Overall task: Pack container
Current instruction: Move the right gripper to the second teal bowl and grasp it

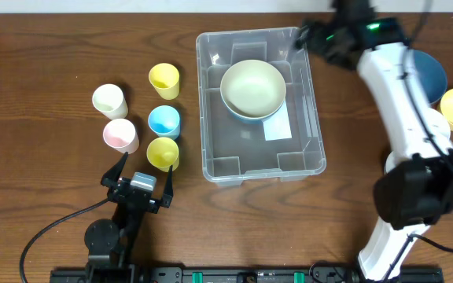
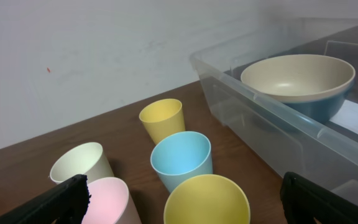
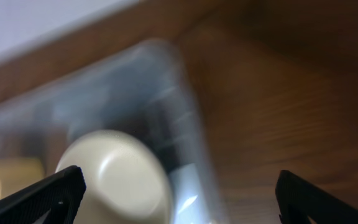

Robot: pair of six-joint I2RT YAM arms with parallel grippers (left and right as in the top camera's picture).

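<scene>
Here the clear, rectangular plastic container [image 1: 318, 110] holds a smooth cream bowl [image 1: 252, 86]; the right gripper [image 3: 179, 186] hovers over its corner, the left gripper [image 1: 144, 163] sits low, both spread wide and empty.

The left gripper [image 1: 144, 167] has its jaws spread wide with nothing between them; the left arm [image 1: 108, 232] is folded short behind it. The right gripper [image 1: 309, 38] is likewise wide open and empty, the right arm [image 1: 395, 94] reaching long behind it, its wrist turned sideways.
</scene>
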